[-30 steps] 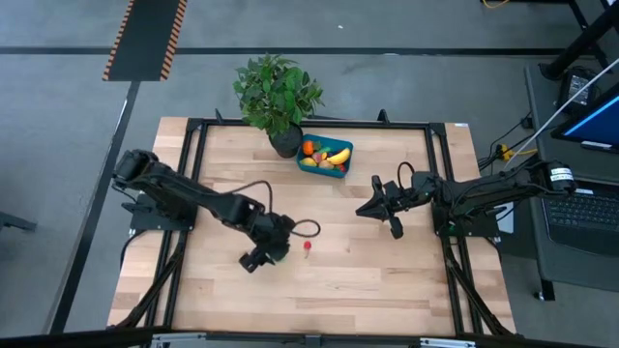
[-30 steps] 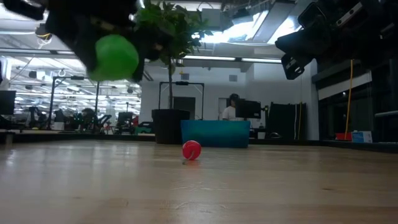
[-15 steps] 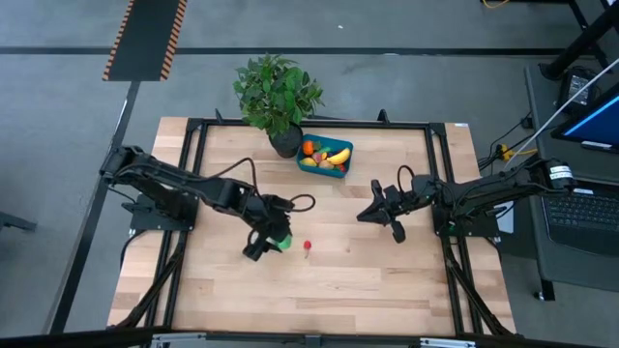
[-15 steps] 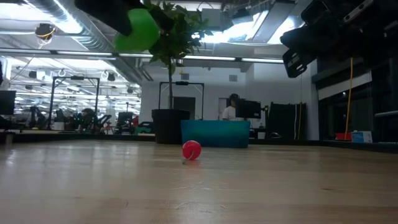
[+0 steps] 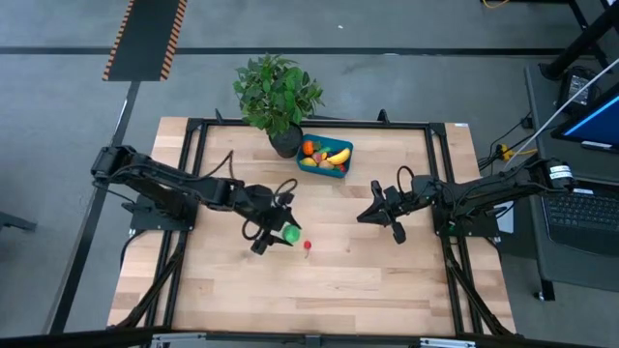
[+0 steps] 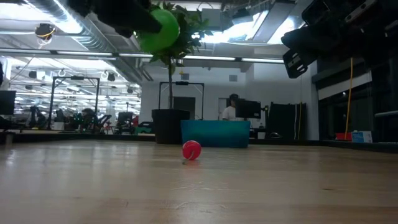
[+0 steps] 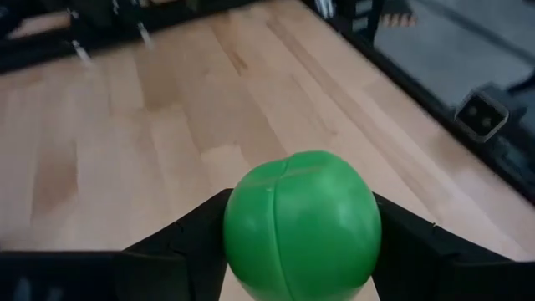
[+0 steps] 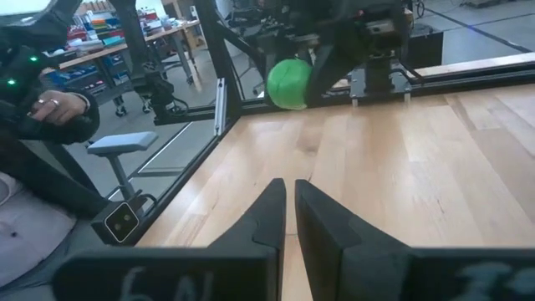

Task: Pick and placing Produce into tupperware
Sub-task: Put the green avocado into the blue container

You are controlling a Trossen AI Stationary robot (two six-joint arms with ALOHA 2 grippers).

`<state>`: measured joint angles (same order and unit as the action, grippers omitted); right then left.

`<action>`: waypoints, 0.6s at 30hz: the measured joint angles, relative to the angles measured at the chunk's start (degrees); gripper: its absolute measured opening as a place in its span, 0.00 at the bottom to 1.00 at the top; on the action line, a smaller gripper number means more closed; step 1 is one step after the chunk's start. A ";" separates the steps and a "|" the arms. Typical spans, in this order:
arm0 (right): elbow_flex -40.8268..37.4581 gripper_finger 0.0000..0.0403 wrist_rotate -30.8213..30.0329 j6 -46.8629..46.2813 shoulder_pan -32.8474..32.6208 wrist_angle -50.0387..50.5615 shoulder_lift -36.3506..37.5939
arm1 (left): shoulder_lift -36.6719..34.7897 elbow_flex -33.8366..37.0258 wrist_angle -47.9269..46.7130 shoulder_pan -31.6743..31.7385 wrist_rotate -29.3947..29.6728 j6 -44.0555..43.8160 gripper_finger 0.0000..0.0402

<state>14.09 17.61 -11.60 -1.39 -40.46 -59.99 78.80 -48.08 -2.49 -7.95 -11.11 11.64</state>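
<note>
A round green produce piece (image 5: 290,233) hangs above the table's middle, with my left gripper (image 5: 286,234) shut on it. It shows high up in the low view (image 6: 159,29). A small red piece (image 5: 308,246) lies on the wood just to its right. The teal tupperware (image 5: 326,158) stands at the far edge on its flat bottom, with a banana and other produce inside. My right gripper (image 5: 362,213) hovers shut at the right, touching nothing. My left gripper pinches the green piece between its two fingers (image 7: 188,241), one on each of its opposite sides (image 7: 242,226). The fingers come from the table's left, slanting down. The piece is lifted well clear of the table.
A potted plant (image 5: 278,92) stands at the far edge, just left of the tupperware. A black frame (image 5: 319,124) runs around the tabletop. A seated person (image 8: 38,134) shows beyond the table in the right wrist view.
My left gripper has risen with the green piece and carried it toward the table's far edge and right, toward the tupperware. It has tipped from pointing steeply down to a shallower slant. The red piece has stayed where it was.
</note>
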 joint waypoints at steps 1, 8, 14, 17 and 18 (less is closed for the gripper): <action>0.00 0.08 0.00 0.02 0.00 0.22 0.00 | -0.50 1.63 2.85 0.06 -0.09 -0.82 0.55; 0.04 0.08 0.00 0.05 0.02 0.98 0.00 | -5.35 12.93 21.79 0.07 2.18 -3.64 0.55; 0.04 0.08 0.00 0.24 0.02 1.28 0.00 | -7.01 22.90 40.61 0.07 4.12 -5.32 0.55; 0.04 0.08 0.00 0.27 0.02 1.28 0.00 | -6.82 26.88 48.36 0.06 6.39 -6.26 0.55; 0.04 0.08 0.00 0.27 0.02 1.30 0.00 | -6.80 28.04 49.86 0.07 7.61 -6.81 0.55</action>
<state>14.13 17.61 -11.33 -1.37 -39.16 -59.99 71.99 -20.04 47.38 -7.88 -3.50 4.83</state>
